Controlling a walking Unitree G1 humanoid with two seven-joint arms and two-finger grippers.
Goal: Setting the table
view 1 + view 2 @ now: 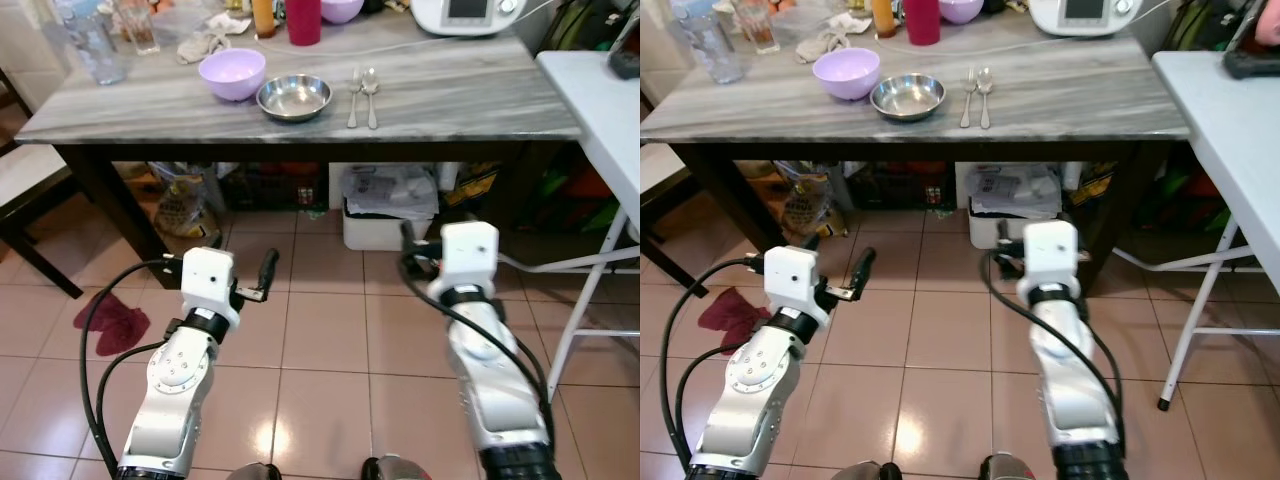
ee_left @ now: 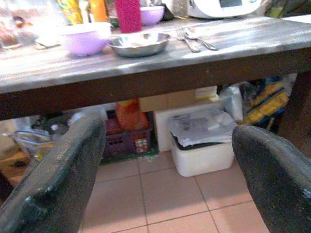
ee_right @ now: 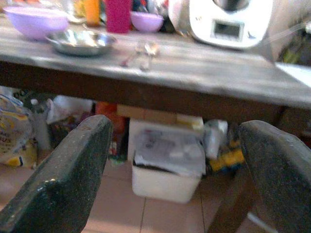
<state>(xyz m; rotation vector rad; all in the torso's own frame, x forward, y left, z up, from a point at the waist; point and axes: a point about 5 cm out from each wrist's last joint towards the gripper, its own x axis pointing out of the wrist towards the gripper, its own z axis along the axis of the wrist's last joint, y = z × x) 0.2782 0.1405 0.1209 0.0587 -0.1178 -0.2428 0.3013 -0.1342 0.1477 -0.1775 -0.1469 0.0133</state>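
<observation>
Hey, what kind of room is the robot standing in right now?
Most likely a home kitchen or dining area. A grey table holds a purple bowl, a steel bowl, a fork and a spoon, with a white kitchen appliance at the back.

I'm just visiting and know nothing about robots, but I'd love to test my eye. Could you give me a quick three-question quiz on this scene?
1. True or false: the left gripper holds the fork.
2. What lies directly beside the fork: A) spoon B) knife C) napkin
3. Which stands nearer the table's front edge, the lavender bowl or the steel bowl?

Key:
1. False; both it and the right gripper hang open in front of the table.
2. A.
3. The steel bowl.
</observation>
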